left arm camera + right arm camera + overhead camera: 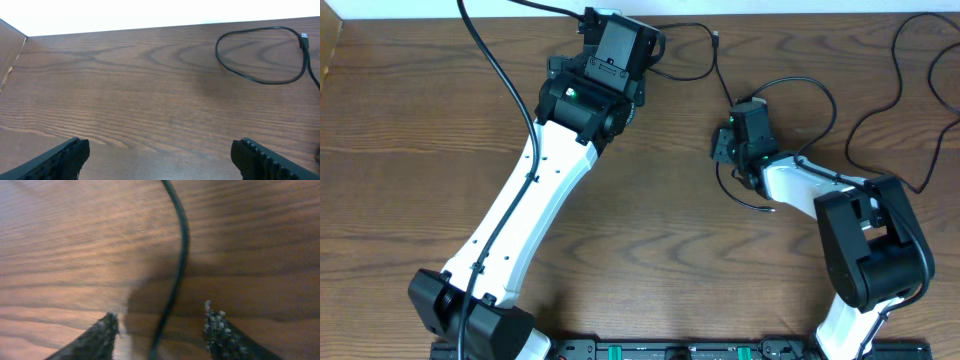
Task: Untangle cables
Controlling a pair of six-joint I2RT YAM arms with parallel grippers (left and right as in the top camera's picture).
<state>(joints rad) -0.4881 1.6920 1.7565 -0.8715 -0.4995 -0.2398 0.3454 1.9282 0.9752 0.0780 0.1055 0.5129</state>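
Where the right claw (pixel 161 315) straddles a cable (pixel 181 255), table (pixel 70 255) edges seem far

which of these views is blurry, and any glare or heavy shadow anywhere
Right wrist: soft all over, black cable smeared, dark shadow around it, pale glare upper left. Left wrist: wood grain of the table sharp, background above blown white. Overhead: crisp, evenly lit.
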